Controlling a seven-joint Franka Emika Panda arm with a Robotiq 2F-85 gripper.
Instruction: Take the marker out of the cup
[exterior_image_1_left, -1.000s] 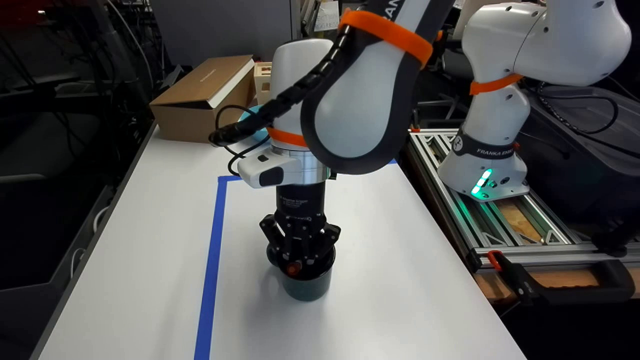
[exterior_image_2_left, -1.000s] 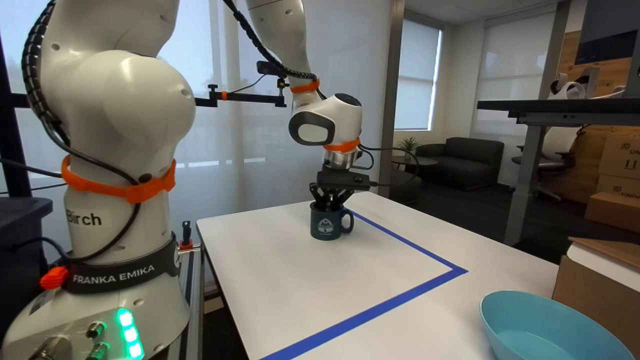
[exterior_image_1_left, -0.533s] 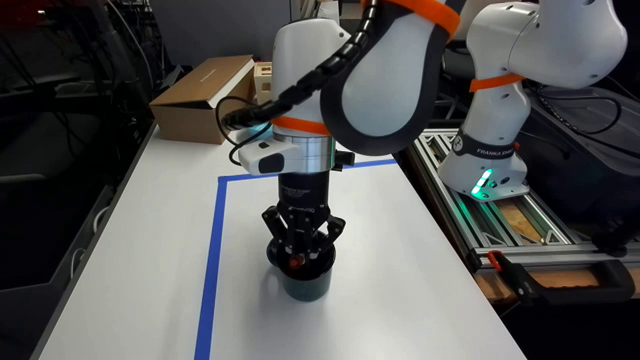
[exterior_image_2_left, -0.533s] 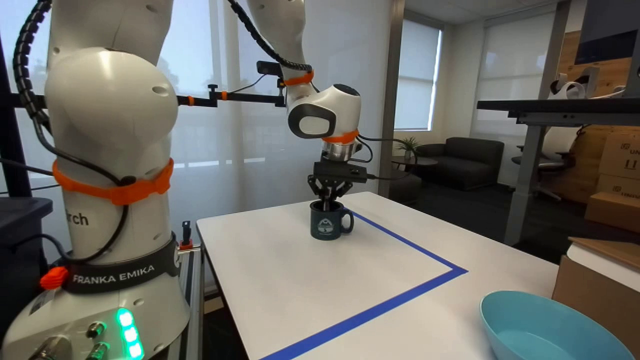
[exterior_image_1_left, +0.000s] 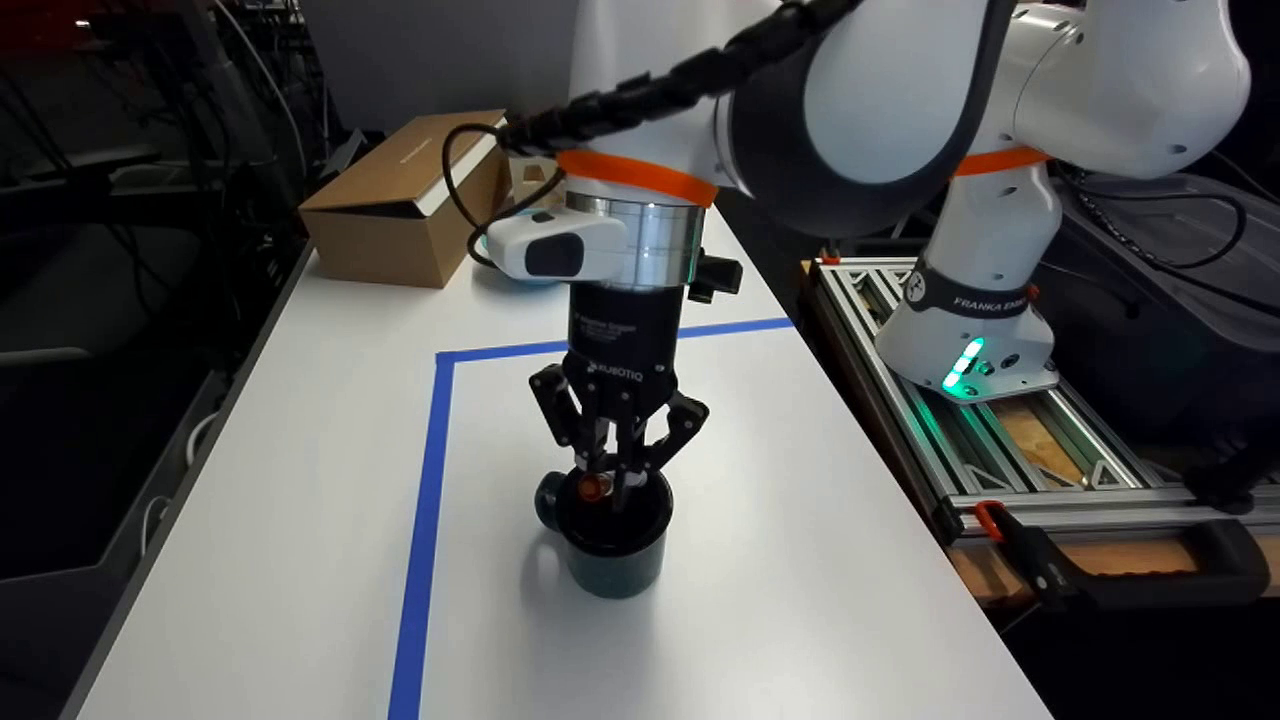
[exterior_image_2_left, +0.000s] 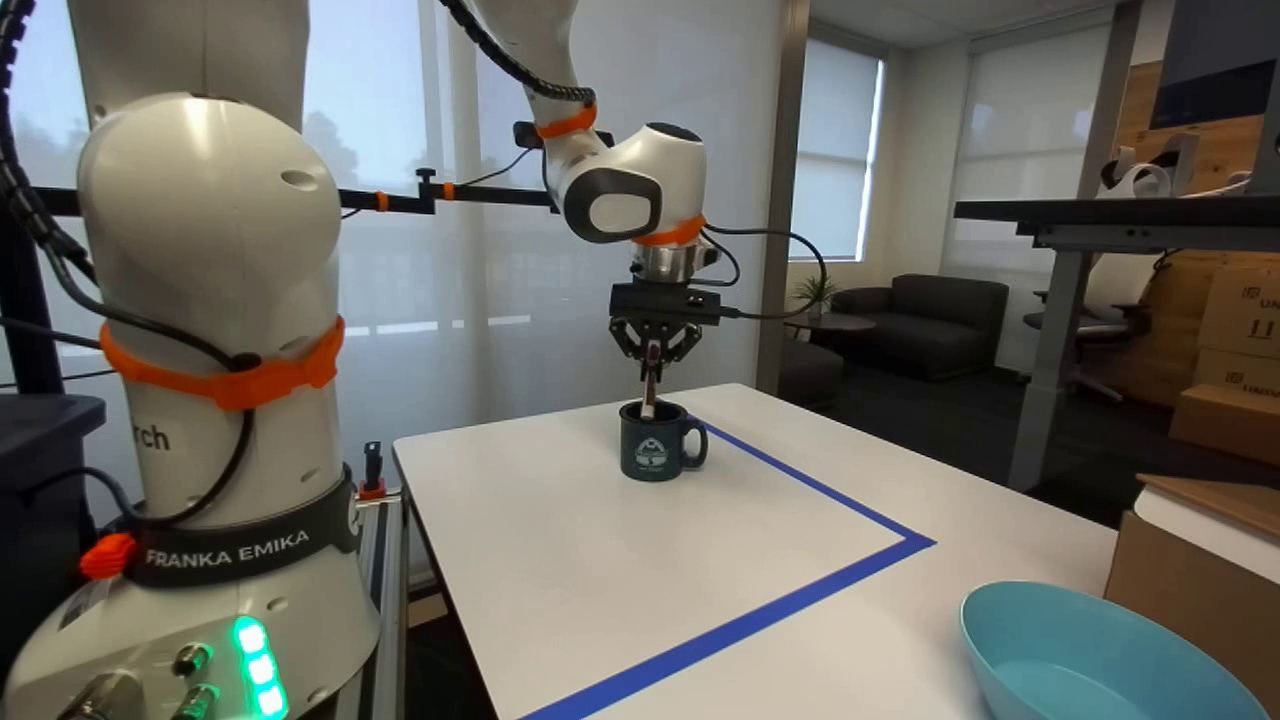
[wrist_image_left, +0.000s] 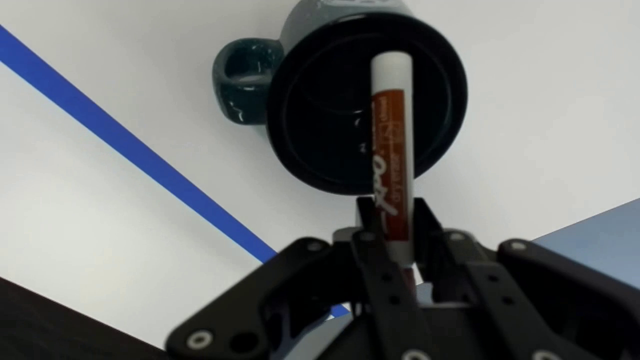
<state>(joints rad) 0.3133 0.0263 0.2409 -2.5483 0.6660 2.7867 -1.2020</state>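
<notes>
The marker, white with a red-brown label (wrist_image_left: 392, 150), is held between the fingertips of my gripper (wrist_image_left: 394, 207), which are shut on it. In the wrist view its white end points over the cup's opening. In an exterior view the marker (exterior_image_2_left: 648, 398) hangs nearly upright and its lower end is at the cup's mouth; I cannot tell how deep it reaches. The dark teal cup (exterior_image_2_left: 650, 445) stands upright on the table with its handle to one side. The gripper (exterior_image_1_left: 613, 475) is above the cup in both exterior views. A small orange-red spot shows at the fingertips there.
Blue tape (exterior_image_1_left: 425, 520) marks lines on the white table (exterior_image_2_left: 560, 560) beside the cup. A light blue bowl (exterior_image_2_left: 1090, 650) and a cardboard box (exterior_image_1_left: 400, 210) stand at the table's far end. A hand saw (exterior_image_1_left: 1120, 570) lies off the table's side, near the robot base.
My gripper has risen straight up out of the cup with the marker in it. More of the marker shows above the rim. The cup has hardly moved.
</notes>
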